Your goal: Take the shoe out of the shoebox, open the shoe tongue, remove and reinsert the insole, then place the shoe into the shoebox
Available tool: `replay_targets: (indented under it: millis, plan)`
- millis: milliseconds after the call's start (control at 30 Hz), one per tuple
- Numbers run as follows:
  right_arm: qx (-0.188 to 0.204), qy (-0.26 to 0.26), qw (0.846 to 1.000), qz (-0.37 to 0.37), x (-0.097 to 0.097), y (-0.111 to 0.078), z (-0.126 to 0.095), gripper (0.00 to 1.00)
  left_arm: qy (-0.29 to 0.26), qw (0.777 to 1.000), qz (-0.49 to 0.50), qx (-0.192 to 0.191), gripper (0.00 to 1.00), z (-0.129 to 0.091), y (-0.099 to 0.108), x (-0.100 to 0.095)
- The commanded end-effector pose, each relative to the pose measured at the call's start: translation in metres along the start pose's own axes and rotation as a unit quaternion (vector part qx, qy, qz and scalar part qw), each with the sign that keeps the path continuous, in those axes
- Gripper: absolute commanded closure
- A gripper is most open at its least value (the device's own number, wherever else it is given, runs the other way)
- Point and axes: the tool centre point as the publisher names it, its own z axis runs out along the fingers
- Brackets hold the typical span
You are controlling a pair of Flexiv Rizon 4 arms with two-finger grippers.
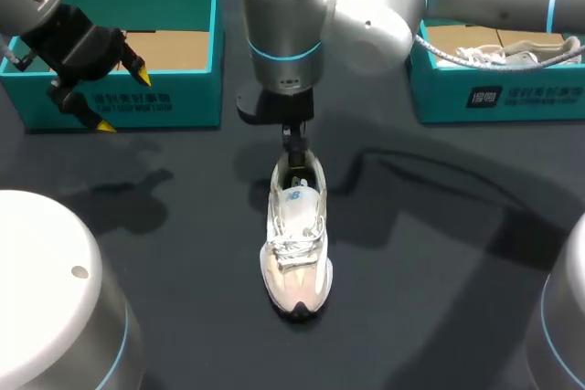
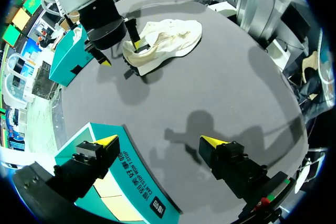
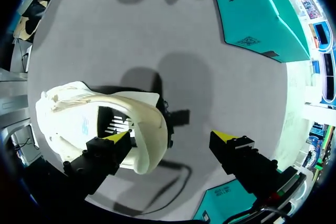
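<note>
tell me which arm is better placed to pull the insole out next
Right, likely: the right hand hangs open at the heel of the shoe, one finger at its opening. The left hand is open but off at the left shoebox.

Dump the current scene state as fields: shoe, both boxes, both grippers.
shoe: out of the box, upright mid-table, toe toward the near edge
left shoebox: teal, no shoe visible inside
right shoebox: teal, holds another pale shoe
left gripper: open, empty, at the left shoebox's front wall
right gripper: open, one finger inside the shoe's heel opening, the other behind the heel
insole: cannot tell
</note>
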Motion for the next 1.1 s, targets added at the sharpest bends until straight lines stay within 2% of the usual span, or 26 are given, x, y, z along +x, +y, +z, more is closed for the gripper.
replay_targets:
  millis: [33, 533, 600, 700, 767, 867, 967, 1100]
  plan:
    - [-0.005, -0.001, 1.0, 0.003, 0.0, -0.001, 0.008, 0.0, 0.0, 1.0, 0.0, -0.001, 0.0, -0.001, 0.0, 0.0]
    - [-0.022, 0.001, 1.0, 0.013, 0.007, -0.001, 0.029, 0.0, 0.0, 1.0, 0.0, -0.001, 0.0, -0.001, 0.0, 0.0]
    - [-0.022, 0.003, 1.0, 0.012, 0.006, 0.001, 0.032, 0.04, 0.0, 1.0, 0.0, -0.001, 0.0, -0.001, 0.0, 0.0]
    - [-0.022, 0.009, 1.0, 0.012, 0.004, 0.002, 0.036, 0.14, 0.0, 1.0, 0.0, -0.001, 0.0, -0.001, 0.0, 0.0]
    - [-0.022, 0.011, 1.0, 0.012, 0.004, 0.002, 0.037, 0.29, 0.0, 1.0, 0.0, -0.001, 0.0, -0.001, 0.0, 0.0]
    - [-0.024, 0.012, 1.0, 0.009, 0.004, 0.002, 0.037, 0.36, 0.0, 1.0, 0.0, -0.001, 0.0, -0.001, 0.0, 0.0]
    - [-0.024, 0.014, 1.0, 0.006, 0.004, 0.004, 0.037, 0.5, 0.0, 1.0, 0.0, -0.001, 0.0, -0.001, 0.0, 0.0]
    - [-0.022, 0.014, 1.0, 0.002, 0.005, 0.007, 0.039, 0.57, 0.0, 1.0, 0.0, -0.001, 0.0, -0.001, 0.0, 0.0]
